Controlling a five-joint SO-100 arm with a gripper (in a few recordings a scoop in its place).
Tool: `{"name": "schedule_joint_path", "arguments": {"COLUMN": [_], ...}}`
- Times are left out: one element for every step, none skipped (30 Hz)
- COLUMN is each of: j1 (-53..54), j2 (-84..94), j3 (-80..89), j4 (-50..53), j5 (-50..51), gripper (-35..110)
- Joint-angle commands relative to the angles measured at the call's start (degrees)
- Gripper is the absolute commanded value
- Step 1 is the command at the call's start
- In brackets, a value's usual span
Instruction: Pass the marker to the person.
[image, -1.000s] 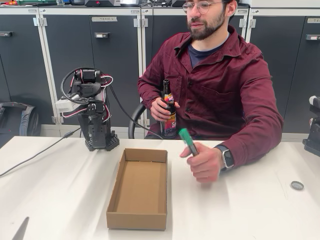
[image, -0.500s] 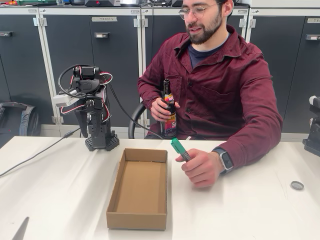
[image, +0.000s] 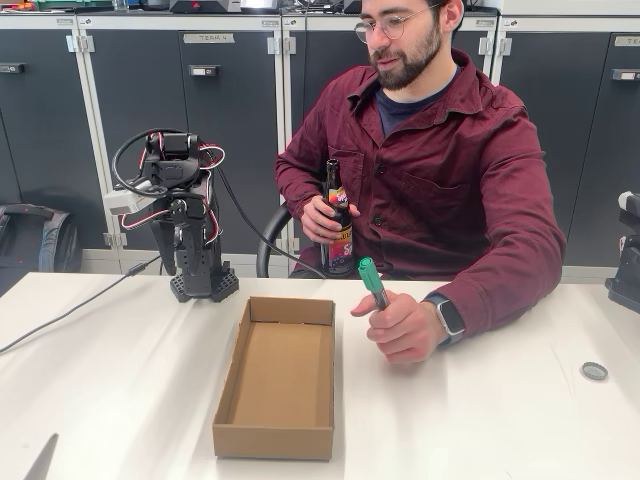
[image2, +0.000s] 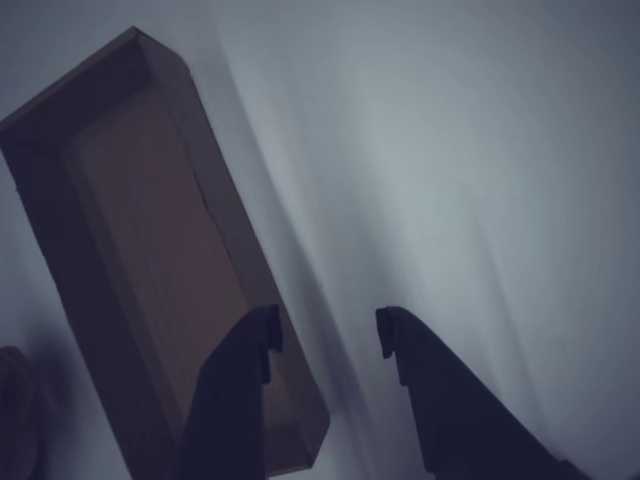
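On the white counter (image: 120, 400), right of the brown box (image: 277, 378) in the fixed view, the person (image: 440, 170) holds the marker (image: 372, 281) in one hand (image: 402, 325), green cap up. The other hand grips a dark bottle (image: 338, 222). The robot arm (image: 185, 215) sits folded at the far left, well apart from the marker. Its fingers (image2: 325, 340) are spread apart with nothing between them, just left of the box.
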Motion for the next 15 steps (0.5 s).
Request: {"name": "schedule_joint_path", "arguments": {"j1": [0.53,0.53,0.7,0.79,0.88,0.88,0.88,0.88,0.88,1.05,1.05,1.05,1.05,1.14,1.32], "j2": [-0.26,-0.35,-0.44,-0.44,-0.44,-0.53,-0.44,-0.44,-0.44,-0.44,-0.53,-0.62,-0.7,-0.79,-0.79], "j3": [-2.55,-2.55,-2.37,-2.2,-2.11,-1.93,-1.58,-1.23,-0.88,-0.53,-0.44,-0.26,-0.26,-0.09,0.09], "j4": [-0.7,-0.88,-0.97,-0.97,-0.97,-0.79,-0.97,-1.14,-0.79,-0.26,-0.26,-0.44,-0.62,-0.79,-1.05], "j5": [0.62,0.88,1.05,1.05,1.23,1.32,1.76,2.2,1.32,0.18,0.09,0.18,0.18,0.18,0.26], "gripper": [21,21,21,21,21,21,22,22,23,23,23,23,23,22,22]}}
